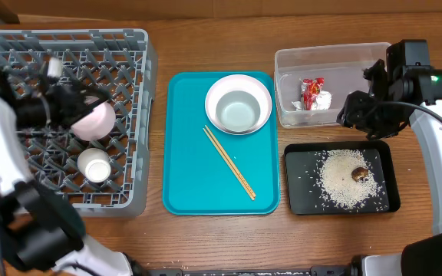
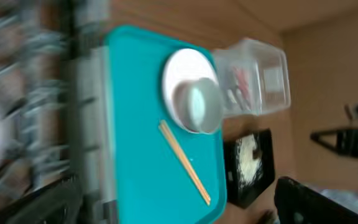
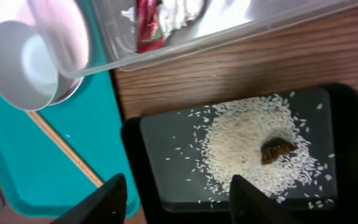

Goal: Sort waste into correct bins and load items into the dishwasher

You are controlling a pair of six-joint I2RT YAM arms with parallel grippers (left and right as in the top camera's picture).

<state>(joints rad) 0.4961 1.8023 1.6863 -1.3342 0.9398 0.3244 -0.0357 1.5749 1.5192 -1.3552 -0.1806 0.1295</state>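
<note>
1. Right gripper (image 3: 179, 202): fingers spread apart with nothing between them, poised near the far edge of the black tray (image 1: 301, 203). From overhead it sits above the gap between that tray and the clear tub (image 1: 290, 61).
2. Black tray, on the wooden table (image 1: 206, 42): holds a heap of white rice grains (image 1: 342, 184), with a dark brown lump (image 1: 359, 174) on the heap.
3. Clear tub, just behind the black tray: holds one crumpled red-and-white wrapper (image 1: 313, 93).
4. Teal serving tray (image 1: 186, 176), mid-table: carries a white plate (image 2: 185, 65) with a white bowl (image 2: 197, 107) on it at the far end. A pair of chopsticks (image 1: 229, 162) lies diagonally beside them.
5. Grey dish rack (image 1: 129, 46), left of the teal tray: holds a pale pink bowl (image 1: 97, 119) and, nearer the front, a small white cup (image 1: 94, 165), mouth up.
6. Left gripper (image 1: 79, 107): over the rack, above the pink bowl. The wrist view is blurred, but its fingers are spread wide.
</note>
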